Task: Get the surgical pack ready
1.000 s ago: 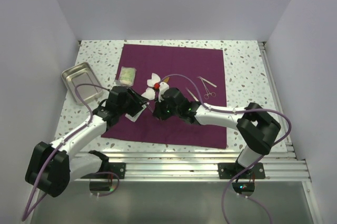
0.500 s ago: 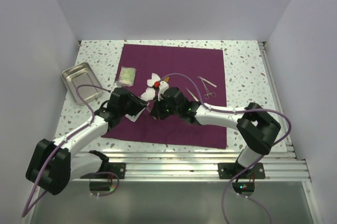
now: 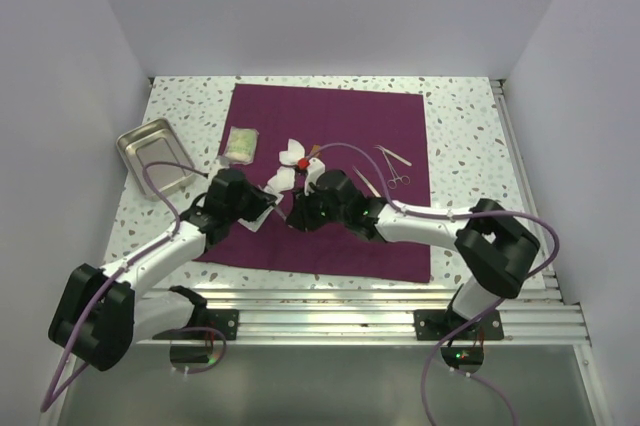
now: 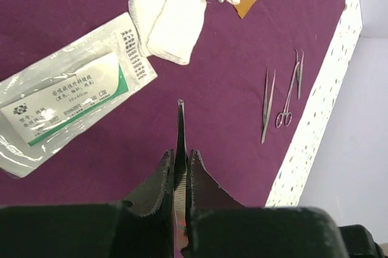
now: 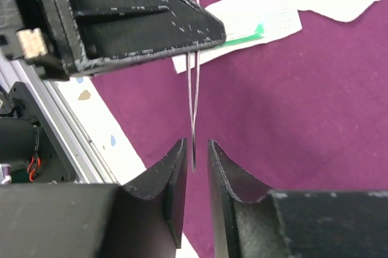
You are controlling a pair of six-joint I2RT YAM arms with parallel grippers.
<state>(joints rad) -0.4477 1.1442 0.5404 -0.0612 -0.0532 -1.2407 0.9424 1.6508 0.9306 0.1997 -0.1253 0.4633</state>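
Where the pincers meet: over the spread plum-purple cloth [image 3: 330, 126], with the left pincer [image 4: 180, 160] and right pincer [image 5: 195, 148] facing each other tip to tip.
Left pincer: fingers pressed together on thin steel tweezers [image 4: 180, 128], which stick straight out ahead of its tips.
Right pincer: jaws a little apart; one end of the tweezers lies in the gap and, as far as shows, touches neither finger.
Cloth: flat on the table beneath both pincers.
Suture packet [image 4: 66, 97]: on the cloth, ahead and to the left of the left pincer.
Gauze [image 4: 173, 22]: white squares touching the packet's far end, further ahead of the left pincer.
Loose instruments [image 4: 282, 97]: on the cloth ahead and to the right of the left pincer, near the cloth's edge.
Steel tray [image 3: 140, 131]: off the cloth, well apart from the left pincer, on the side away from the right pincer.
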